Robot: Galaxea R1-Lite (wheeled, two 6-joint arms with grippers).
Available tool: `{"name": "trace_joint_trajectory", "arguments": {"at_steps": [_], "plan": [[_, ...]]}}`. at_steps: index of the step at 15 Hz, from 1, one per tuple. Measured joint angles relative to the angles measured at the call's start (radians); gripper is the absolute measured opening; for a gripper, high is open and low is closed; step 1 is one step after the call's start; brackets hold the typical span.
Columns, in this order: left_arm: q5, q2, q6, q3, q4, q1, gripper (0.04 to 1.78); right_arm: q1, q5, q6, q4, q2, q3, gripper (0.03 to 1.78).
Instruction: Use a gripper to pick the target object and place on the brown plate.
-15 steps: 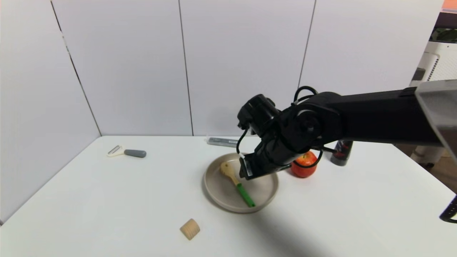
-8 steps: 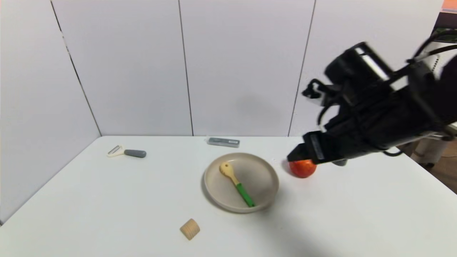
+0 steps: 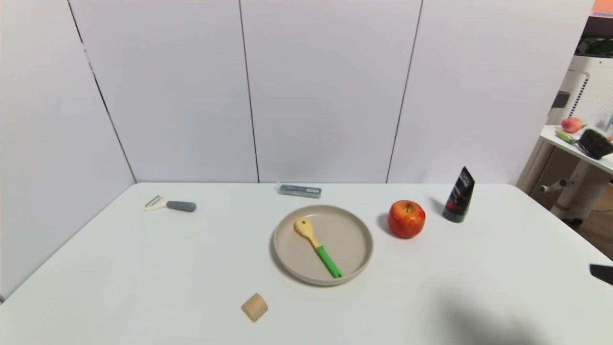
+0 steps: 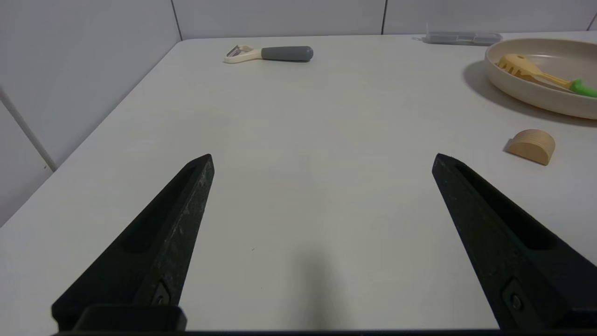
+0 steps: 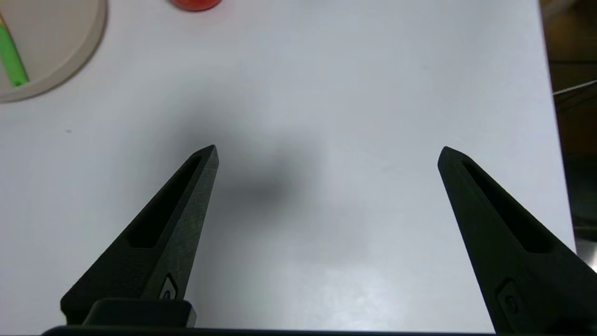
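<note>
So the right arm has cleared out of the middle since a second ago; back then it hung right over the brown plate, half a second ago it was swinging back past the apple, and now the head view only catches a sliver of black at the right edge. The spoon lies flat inside the plate, bowl toward the back, green handle end pointing to the near rim, and nothing is touching it; looks to me like the placing is done and this is just the retreat.

The right gripper hangs over bare tabletop well apart from the plate, fingers spread wide, holding nothing. The left gripper sits low over the near-left tabletop, fingers wide too, parked; the wooden cylinder lies off to its side, the peeler well beyond.
</note>
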Motion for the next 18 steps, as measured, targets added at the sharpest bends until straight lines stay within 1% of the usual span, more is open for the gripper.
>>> {"name": "trace_joint_trajectory", "arguments": {"at_steps": [2,5,6,7,9,10,11,13,14,15,18], "plan": [[-0.001,0.0,0.0,0.0,0.0,0.0,1.69,-0.051,0.002,-0.06,-0.153,-0.201,0.243,1.65],[0.0,0.0,0.0,0.0,0.0,0.0,1.69,-0.089,0.009,-0.12,-0.424,-0.471,0.608,1.67],[0.0,0.0,0.0,0.0,0.0,0.0,1.69,-0.095,0.026,-0.124,-0.497,-0.561,0.685,1.67],[0.0,0.0,0.0,0.0,0.0,0.0,1.69,-0.098,0.061,-0.126,-0.548,-0.642,0.735,1.68],[-0.001,0.0,0.0,0.0,0.0,0.0,1.69,-0.102,0.142,-0.12,-0.567,-0.793,0.797,1.69],[0.0,0.0,0.0,0.0,0.0,0.0,1.69,-0.103,0.17,-0.107,-0.565,-0.835,0.814,1.69],[0.0,0.0,0.0,0.0,0.0,0.0,1.69,-0.103,0.181,-0.083,-0.564,-0.863,0.824,1.69],[0.0,0.0,0.0,0.0,0.0,0.0,1.69,-0.104,0.175,-0.03,-0.565,-0.895,0.831,1.69],[-0.001,0.0,0.0,0.0,0.0,0.0,1.69,-0.104,0.157,-0.001,-0.566,-0.904,0.832,1.69],[0.0,0.0,0.0,0.0,0.0,0.0,1.69,-0.104,0.152,0.009,-0.567,-0.911,0.833,1.69],[-0.001,0.0,-0.001,0.0,0.0,0.0,1.69,-0.104,0.15,0.013,-0.568,-0.918,0.834,1.69]]}}
